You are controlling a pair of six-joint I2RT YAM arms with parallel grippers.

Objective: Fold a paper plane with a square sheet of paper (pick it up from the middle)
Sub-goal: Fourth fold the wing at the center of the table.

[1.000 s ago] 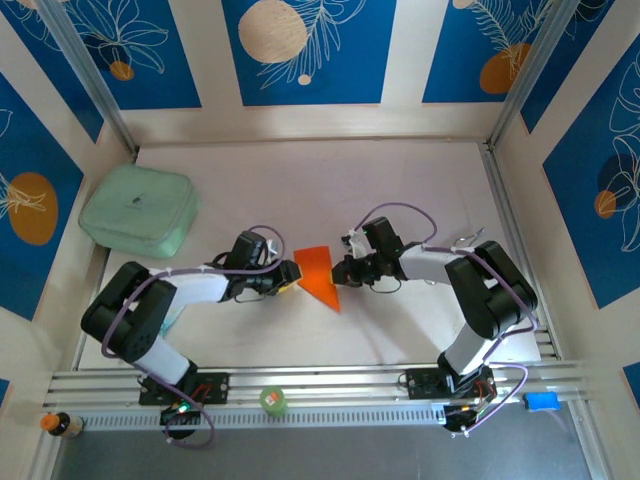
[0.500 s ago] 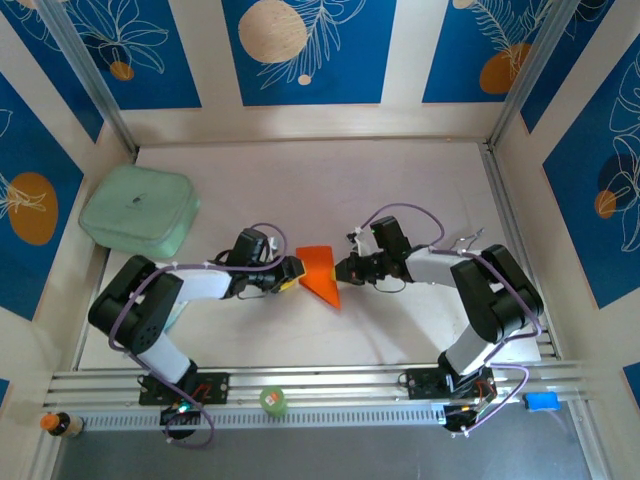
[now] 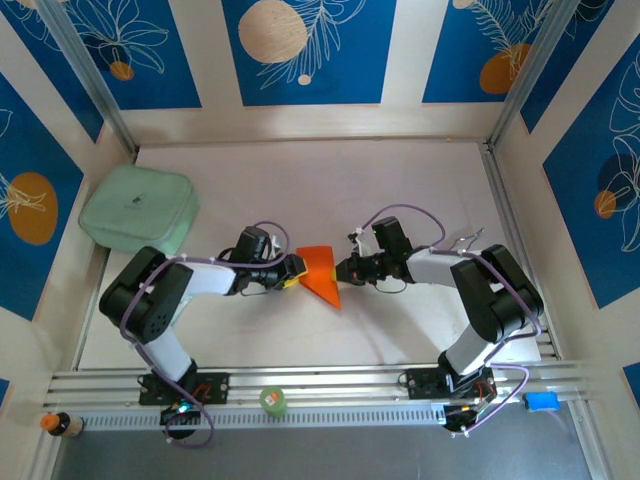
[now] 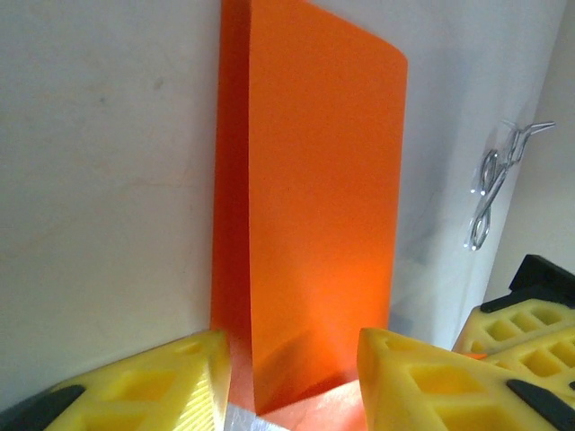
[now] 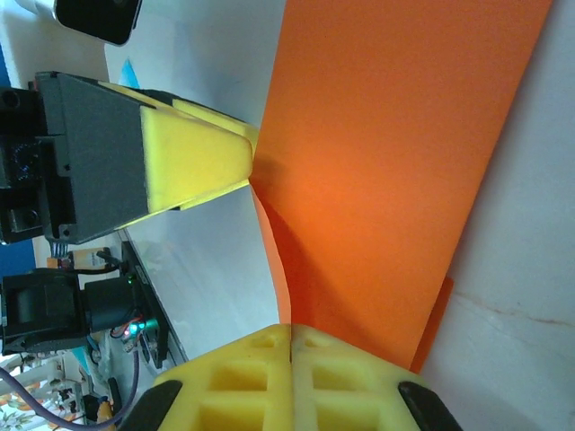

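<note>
The square sheet of paper (image 3: 320,272) is bright orange and folded into a wedge on the table's middle, its tip pointing toward the near edge. My right gripper (image 3: 343,270) is at its right edge. In the right wrist view that gripper (image 5: 292,337) is shut, with a folded layer of the paper (image 5: 395,162) running into the seam between its fingers. My left gripper (image 3: 297,271) is at the paper's left edge. In the left wrist view it (image 4: 292,364) stands open, and a raised flap of the paper (image 4: 314,206) rises in the gap between its fingers (image 4: 144,386).
A pale green pad (image 3: 138,210) lies at the far left. A metal clip (image 3: 466,242) rests behind the right arm. On the front rail are a small green round object (image 3: 273,401), a blue item (image 3: 541,401) and a little bottle (image 3: 60,424). Walls enclose the table.
My left gripper has slid right, up to the paper's left edge. The right gripper has stayed shut at the right edge, and the paper has barely shifted.
</note>
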